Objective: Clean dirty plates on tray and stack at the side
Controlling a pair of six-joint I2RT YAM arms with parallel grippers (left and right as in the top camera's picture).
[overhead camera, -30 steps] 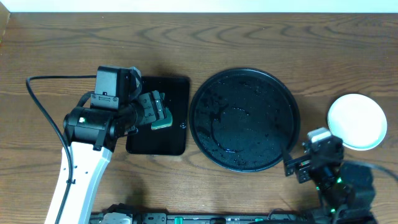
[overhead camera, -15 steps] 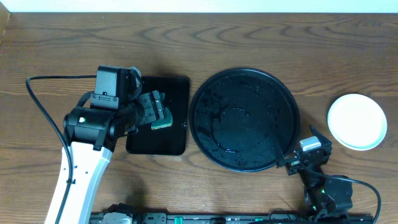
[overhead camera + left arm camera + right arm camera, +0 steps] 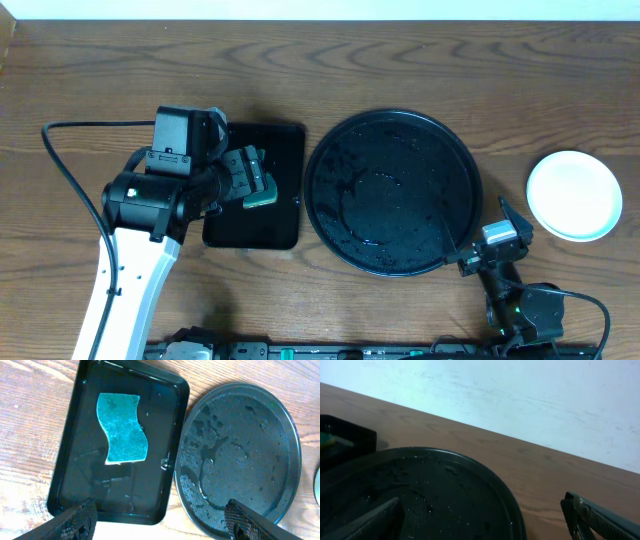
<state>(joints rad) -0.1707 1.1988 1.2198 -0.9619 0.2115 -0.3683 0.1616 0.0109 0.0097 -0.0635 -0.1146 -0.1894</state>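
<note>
Right hand (image 3: 481, 505) is drawn back from pale round plastic plates (image 3: 575, 195) on its right; it and left hand (image 3: 160, 507) are spread wide, empty. Glossy black round tray (image 3: 390, 190) is cleared: task judged done.

All three views share the tray (image 3: 393, 150): overhead straight down, left wrist close above, right wrist low, skimming it.

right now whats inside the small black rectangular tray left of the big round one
A teal wavy-edged sponge lies flat inside the glossy black rectangular tray, with a wet sheen on the tray floor around it. Nothing else shows in there. Whatever is under the sponge is covered.
</note>
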